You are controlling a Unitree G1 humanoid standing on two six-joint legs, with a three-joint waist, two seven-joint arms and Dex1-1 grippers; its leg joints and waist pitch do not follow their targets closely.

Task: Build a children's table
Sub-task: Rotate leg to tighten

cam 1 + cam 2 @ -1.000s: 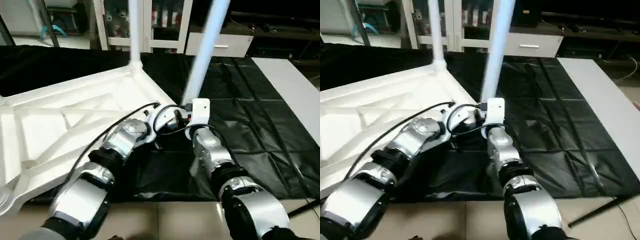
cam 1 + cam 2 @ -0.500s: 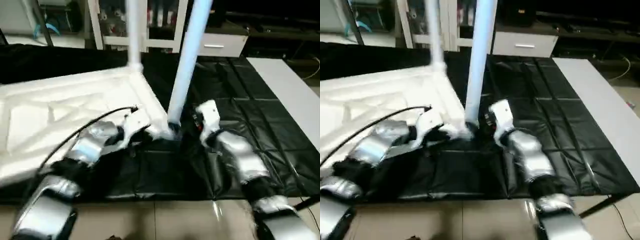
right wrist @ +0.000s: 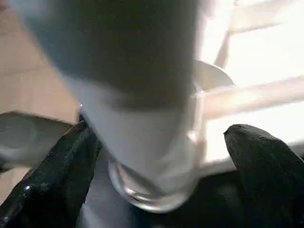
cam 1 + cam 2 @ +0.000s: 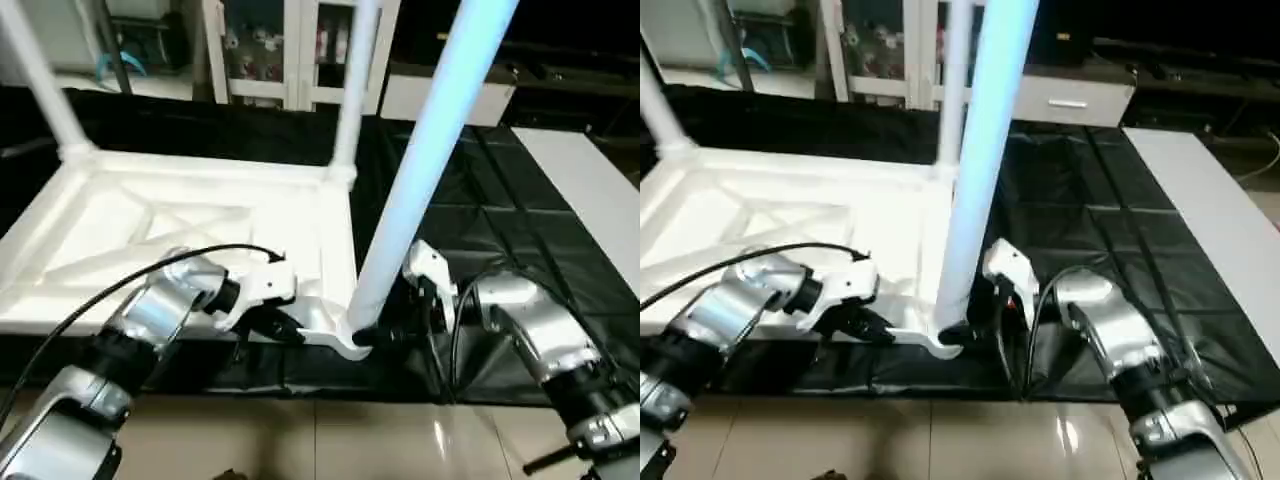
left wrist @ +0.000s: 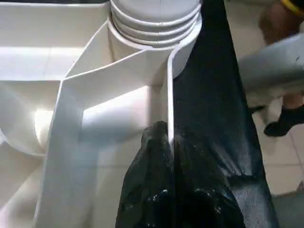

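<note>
**Upturned tabletop on the black cover, near corner pinched, one leg between spread fingers**

Black sheeting covers the worktable (image 4: 500, 210), and behind it stand white cabinets with glass doors (image 4: 290, 50). On the cover lies the white tabletop (image 4: 200, 230), underside up, its ribs and X-bracing showing. Three white legs rise from its corner sockets: one at the far left corner (image 4: 35, 75), one at the far right corner (image 4: 355, 90), and a near leg (image 4: 430, 160), leaning toward the right as it rises out of the near right socket (image 4: 352, 335) at the table's front edge.

The left gripper (image 5: 166, 142) is closed on the tabletop's outer rim just beside that near socket; in the left wrist view its black fingers (image 5: 147, 185) press together over the thin white wall, with the socket's ringed collar (image 5: 154, 21) straight ahead. The silver left forearm (image 4: 150, 320) reaches in low from the near left, wrist turned inward, a black cable arching over it.

The right gripper (image 3: 161, 152) is spread wide around the foot of the near leg. In the right wrist view one finger (image 3: 52, 180) lies close against the tube and the other (image 3: 266, 161) stands off from it, so no grip shows. The right forearm (image 4: 530, 330) comes in from the near right, bent toward the socket.

Beige floor tiles (image 4: 330, 440) show in front of the worktable, and a grey slab (image 4: 590, 190) lies at the right edge.
</note>
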